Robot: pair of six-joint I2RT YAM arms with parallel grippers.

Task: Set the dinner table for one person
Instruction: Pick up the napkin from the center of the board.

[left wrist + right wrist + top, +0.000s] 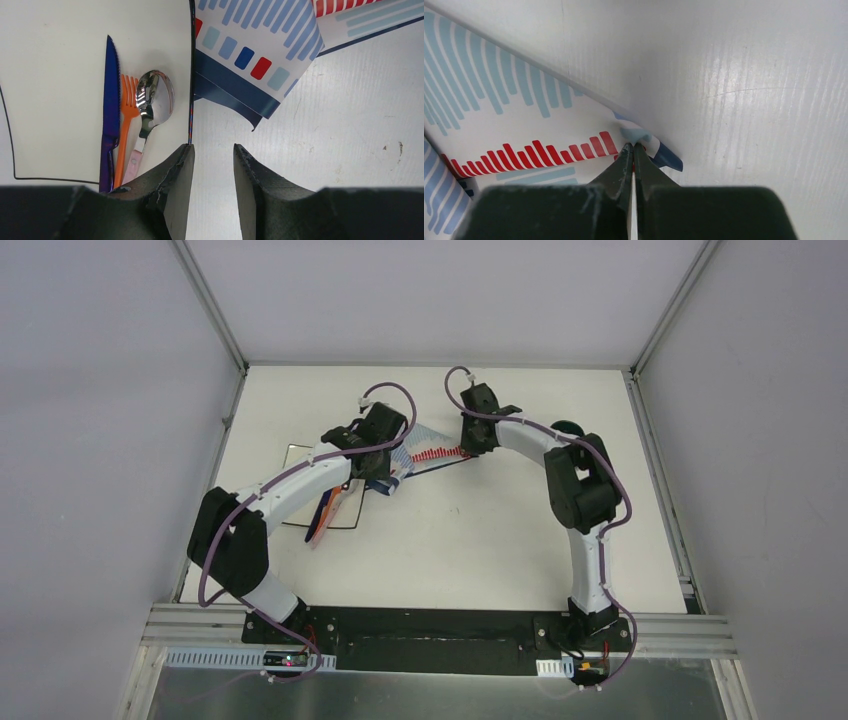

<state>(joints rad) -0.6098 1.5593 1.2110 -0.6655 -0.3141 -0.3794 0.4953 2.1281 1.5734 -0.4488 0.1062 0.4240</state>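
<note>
The dinner table is a matte-white top. A striped red-blue-white cloth lies partly folded at its middle back. My right gripper is shut on a corner of the cloth, pinching it against the tabletop. A white square plate carries a blue knife, an orange fork and a metal spoon side by side. My left gripper is open just right of the plate's edge, over bare table, with nothing between its fingers. The cloth's folded edge lies just ahead of it.
A dark round object sits behind the right arm, mostly hidden. Grey aluminium rails edge the table, and white walls close it in on three sides. The plate sits at the left under the left arm.
</note>
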